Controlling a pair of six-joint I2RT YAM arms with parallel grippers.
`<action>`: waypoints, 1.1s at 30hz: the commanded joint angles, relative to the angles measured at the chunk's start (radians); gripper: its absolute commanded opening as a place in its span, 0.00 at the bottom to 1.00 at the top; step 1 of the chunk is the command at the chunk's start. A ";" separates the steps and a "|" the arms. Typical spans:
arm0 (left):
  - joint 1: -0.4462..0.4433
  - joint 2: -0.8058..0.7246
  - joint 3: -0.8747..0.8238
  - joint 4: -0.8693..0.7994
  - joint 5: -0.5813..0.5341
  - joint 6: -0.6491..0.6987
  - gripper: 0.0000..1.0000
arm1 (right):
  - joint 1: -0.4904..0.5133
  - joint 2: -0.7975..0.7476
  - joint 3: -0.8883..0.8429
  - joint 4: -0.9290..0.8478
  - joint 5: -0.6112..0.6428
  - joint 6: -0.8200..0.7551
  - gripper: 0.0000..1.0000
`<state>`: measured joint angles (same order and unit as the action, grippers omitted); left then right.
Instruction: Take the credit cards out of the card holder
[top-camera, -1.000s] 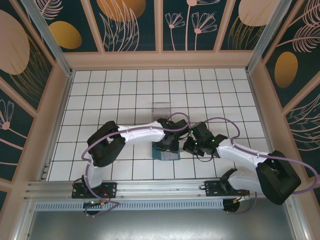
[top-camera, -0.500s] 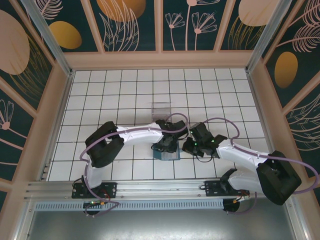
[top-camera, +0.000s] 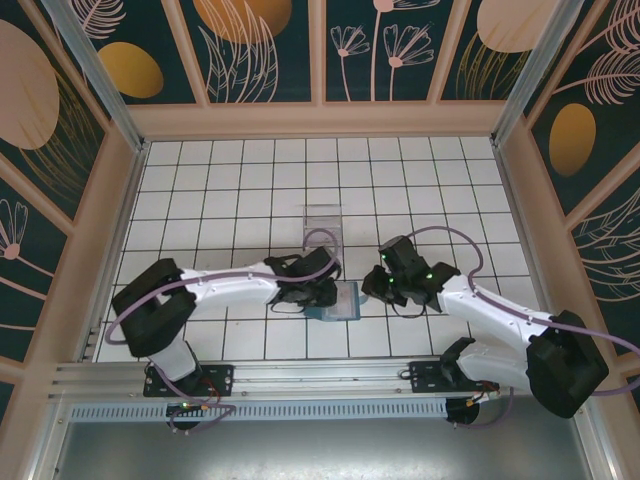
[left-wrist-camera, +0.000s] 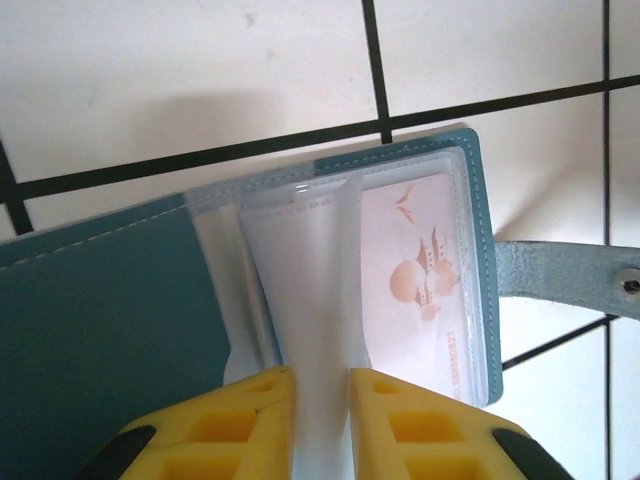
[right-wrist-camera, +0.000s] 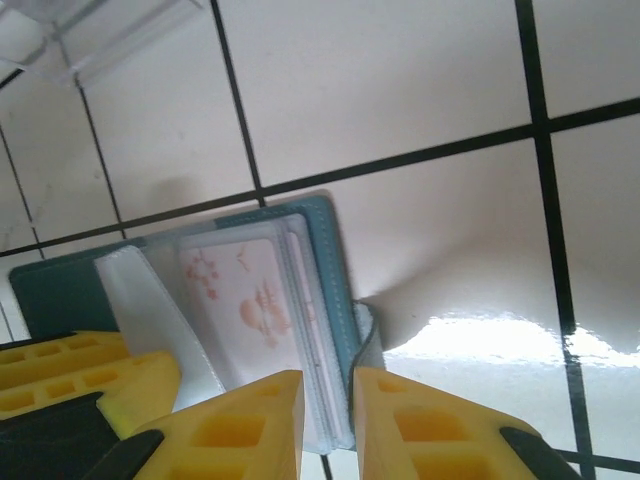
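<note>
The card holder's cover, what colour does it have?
The card holder is teal with pale stitching along its edge; the left wrist view shows it best.

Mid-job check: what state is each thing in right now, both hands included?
card holder: open, lying flat.
clear sleeve: lifted up from the holder, pinched.
printed card: still inside its pocket.
left hand: shut on the clear sleeve.
right hand: nearly shut at the holder's edge; grip unclear.
clear box: standing apart, untouched.

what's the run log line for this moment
left gripper: shut on clear sleeve | right gripper: at card holder edge, grip unclear | card: pink print, in pocket | holder: open
</note>
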<state>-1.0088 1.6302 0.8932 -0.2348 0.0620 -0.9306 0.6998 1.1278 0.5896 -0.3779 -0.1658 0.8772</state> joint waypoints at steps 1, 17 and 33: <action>0.024 -0.044 -0.097 0.234 0.100 -0.024 0.22 | 0.012 -0.010 0.054 -0.033 0.015 0.018 0.21; 0.056 -0.108 -0.263 0.400 0.173 -0.011 0.20 | 0.038 0.161 0.085 0.211 -0.108 0.059 0.34; 0.063 -0.112 -0.285 0.414 0.185 0.007 0.20 | 0.042 0.350 0.092 0.437 -0.215 0.104 0.54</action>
<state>-0.9535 1.5337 0.6209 0.1558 0.2321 -0.9401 0.7349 1.4586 0.6544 0.0032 -0.3519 0.9573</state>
